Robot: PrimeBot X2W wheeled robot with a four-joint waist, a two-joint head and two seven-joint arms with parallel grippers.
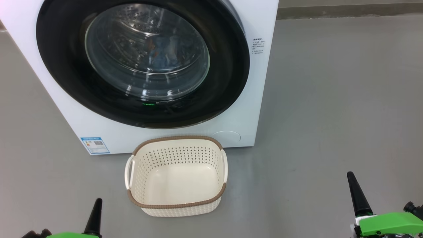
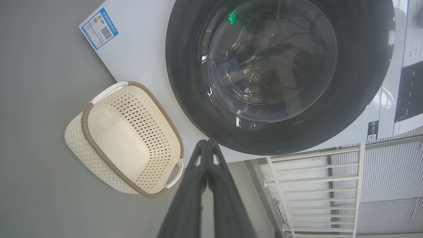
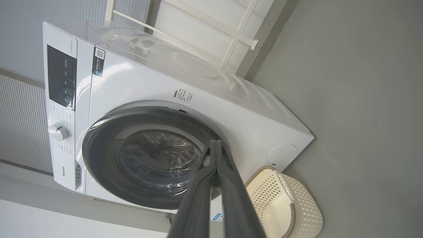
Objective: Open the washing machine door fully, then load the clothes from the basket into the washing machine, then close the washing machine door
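The washing machine [image 1: 261,86] stands white and large ahead of me. Its door [image 1: 62,72], a glossy black rim around a clear glass bowl, sits shut against the front. Through the glass a faint bluish shape [image 1: 162,49] lies in the steel drum; I cannot tell if it is the clothes. On the floor before the machine, the cream basket [image 1: 175,155] holds nothing. My left gripper [image 1: 96,206] is low at the left, shut and empty, fingers pressed together [image 2: 208,142]. My right gripper [image 1: 353,188] is at the lower right, shut too [image 3: 216,142], well clear of the basket [image 3: 297,205].
Grey floor [image 1: 330,99] spreads wide to the machine's right. A blue label [image 1: 95,145] marks the lower left of its front. The control panel [image 3: 61,77] and dial [image 3: 58,131] top the machine. A white railing [image 2: 314,185] stands behind it.
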